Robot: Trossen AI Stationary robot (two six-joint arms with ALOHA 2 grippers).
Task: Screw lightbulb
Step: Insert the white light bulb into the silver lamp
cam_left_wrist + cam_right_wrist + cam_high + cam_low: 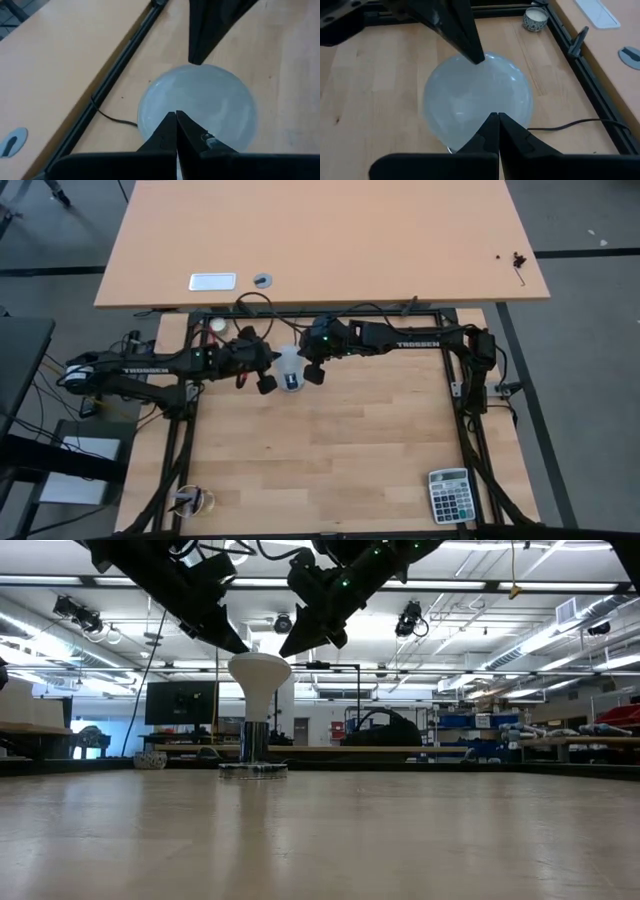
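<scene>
The white lightbulb (258, 675) stands upright, wide round face up, with its narrow base in a flat socket disc (253, 770) on the table. My left gripper (176, 117) is shut, its tip down over the near-left edge of the bulb's face (243, 646). My right gripper (497, 117) is shut too, and its tip (284, 652) comes down at the opposite edge of the face. In the high view both arms meet at the bulb (289, 365) near the table's far edge. My left gripper's shut fingertips (245, 649) slant down to the rim of the bulb's domed face (165, 107); I cannot tell whether they touch it. My right gripper's shut fingertips (282, 654) slant down to the rim on the other side (485, 107); touching or just clear, I cannot tell.
A black cord (570, 122) runs from the socket to the black frame rail (580, 70). A small round tin (536, 17) sits by the far rail. A calculator (450, 495) lies at the near right corner. A second table (330, 240) stands beyond.
</scene>
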